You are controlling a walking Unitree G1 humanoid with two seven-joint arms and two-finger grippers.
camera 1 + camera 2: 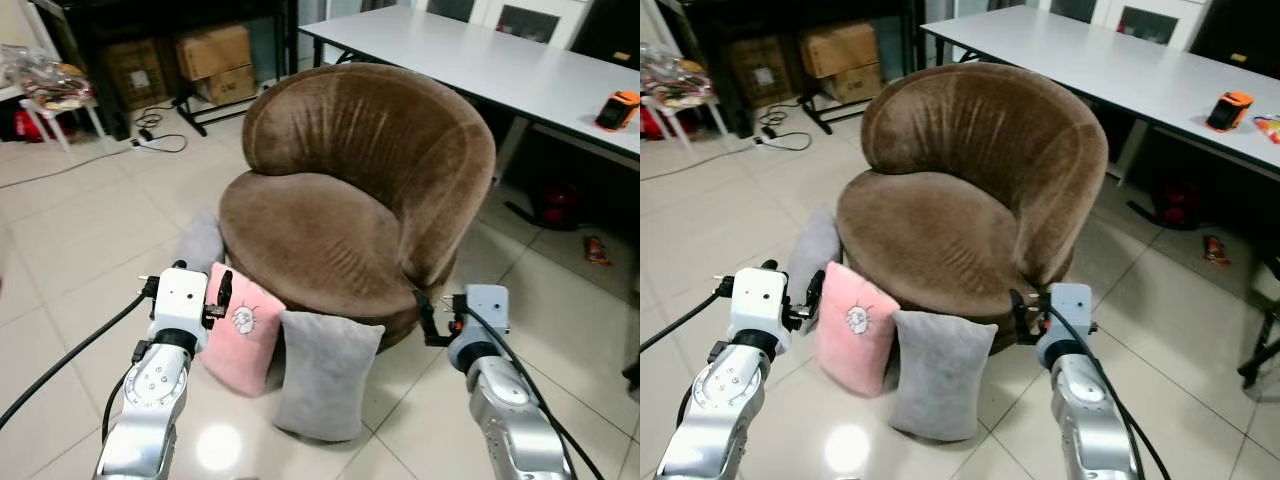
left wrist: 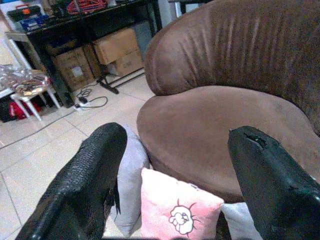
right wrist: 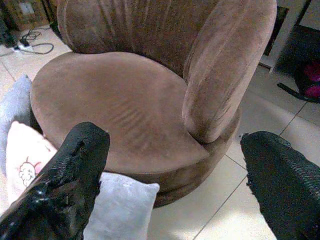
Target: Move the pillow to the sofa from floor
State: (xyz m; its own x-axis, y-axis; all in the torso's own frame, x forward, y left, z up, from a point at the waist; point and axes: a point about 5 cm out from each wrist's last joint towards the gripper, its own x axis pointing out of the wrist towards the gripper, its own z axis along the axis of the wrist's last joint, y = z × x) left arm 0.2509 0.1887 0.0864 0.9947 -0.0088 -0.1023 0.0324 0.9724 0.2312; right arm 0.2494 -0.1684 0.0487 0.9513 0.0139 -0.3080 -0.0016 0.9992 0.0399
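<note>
A pink pillow (image 1: 243,332) with a small cartoon print leans upright on the floor against the front of the round brown sofa chair (image 1: 330,225). A grey pillow (image 1: 322,375) stands to its right. Another grey pillow (image 1: 200,242) is tucked behind it on its left. My left gripper (image 1: 205,290) is open, just above and to the left of the pink pillow (image 2: 180,215), holding nothing. My right gripper (image 1: 440,320) is also open. It hovers by the sofa's lower right front, to the right of the grey pillow (image 3: 117,210).
A long white table (image 1: 480,60) stands behind the sofa on the right, with an orange device (image 1: 617,108) on it. Cardboard boxes (image 1: 215,62) and a floor cable (image 1: 150,140) are at the back left. A small stool (image 1: 55,95) stands at the far left. Tiled floor lies open to the left.
</note>
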